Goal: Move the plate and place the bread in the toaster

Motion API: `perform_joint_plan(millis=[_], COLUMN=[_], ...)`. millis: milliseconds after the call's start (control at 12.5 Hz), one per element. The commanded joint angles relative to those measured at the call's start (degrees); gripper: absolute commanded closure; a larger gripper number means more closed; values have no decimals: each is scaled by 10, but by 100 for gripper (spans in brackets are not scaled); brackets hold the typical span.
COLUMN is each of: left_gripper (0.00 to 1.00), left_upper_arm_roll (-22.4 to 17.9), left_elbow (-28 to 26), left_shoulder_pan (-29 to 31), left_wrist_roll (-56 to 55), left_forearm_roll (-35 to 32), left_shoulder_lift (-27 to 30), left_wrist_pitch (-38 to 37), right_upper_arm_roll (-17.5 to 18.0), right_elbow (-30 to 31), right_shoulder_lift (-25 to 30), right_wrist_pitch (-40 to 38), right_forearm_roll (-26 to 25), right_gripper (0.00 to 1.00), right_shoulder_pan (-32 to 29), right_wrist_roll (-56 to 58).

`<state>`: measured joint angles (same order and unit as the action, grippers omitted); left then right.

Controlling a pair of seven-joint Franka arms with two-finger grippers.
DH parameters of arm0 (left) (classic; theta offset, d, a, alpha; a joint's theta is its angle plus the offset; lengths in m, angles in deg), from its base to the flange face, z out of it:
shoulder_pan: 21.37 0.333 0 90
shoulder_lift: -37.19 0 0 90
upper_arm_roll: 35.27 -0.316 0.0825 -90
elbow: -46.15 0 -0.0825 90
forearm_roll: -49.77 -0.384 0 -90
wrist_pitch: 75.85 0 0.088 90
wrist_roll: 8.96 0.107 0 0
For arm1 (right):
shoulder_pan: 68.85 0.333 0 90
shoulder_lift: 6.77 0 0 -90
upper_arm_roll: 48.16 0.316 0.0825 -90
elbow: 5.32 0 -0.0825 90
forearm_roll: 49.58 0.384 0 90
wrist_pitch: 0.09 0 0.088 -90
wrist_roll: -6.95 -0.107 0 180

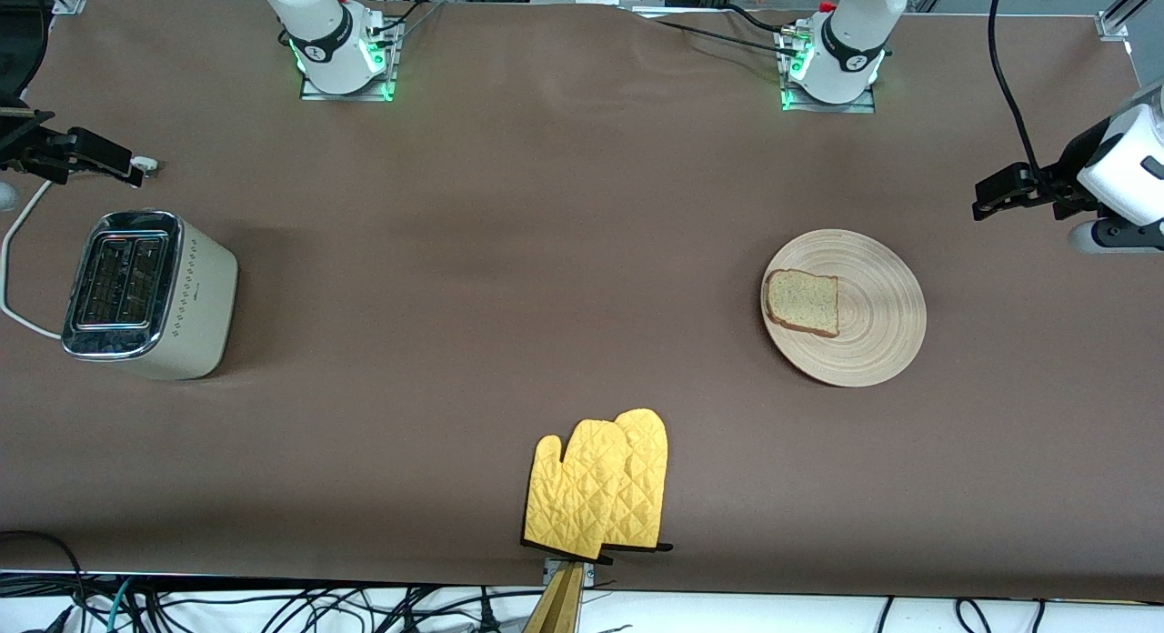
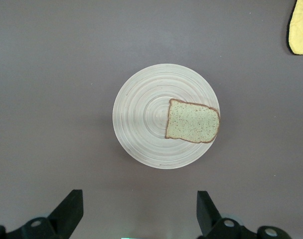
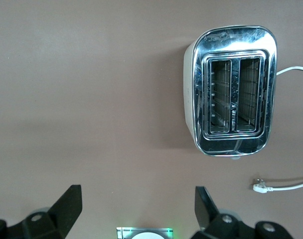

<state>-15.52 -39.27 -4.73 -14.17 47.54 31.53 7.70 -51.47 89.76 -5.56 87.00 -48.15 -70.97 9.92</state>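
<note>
Yellow quilted mitts [image 1: 600, 489], beige ringed plate [image 1: 878, 342].

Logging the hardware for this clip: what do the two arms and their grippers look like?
Both arms are glossy white with black joint bands, on metal base plates lit green, red caps and black cables at the bases. The left gripper and right gripper are black, each with two flat, wedge-shaped black fingers on black mounts with round screw holes.

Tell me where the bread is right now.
The bread lies flat on the plate, toward the left arm's end of the table, off-centre toward the toaster's end.
</note>
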Motion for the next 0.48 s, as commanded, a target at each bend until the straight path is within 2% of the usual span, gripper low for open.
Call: perform_joint_plan(millis=[0,399], left_gripper=[0,0], left_upper_arm_roll=[12,16], left_elbow=[6,1], left_shoulder_pan=[-4,-7], left_wrist_roll=[3,12], left_forearm_roll=[-2,-4], left_shoulder_lift=[-1,-9], left_wrist_pitch=[4,10], right_upper_arm_roll=[1,1], right_elbow=[-11,-11], right_shoulder_lift=[-2,-2], right_wrist_pitch=[-11,-11], right_forearm_roll=[5,6], right_gripper=[0,0], right_shoulder_pan=[-2,-2], right_wrist_roll=[7,6])
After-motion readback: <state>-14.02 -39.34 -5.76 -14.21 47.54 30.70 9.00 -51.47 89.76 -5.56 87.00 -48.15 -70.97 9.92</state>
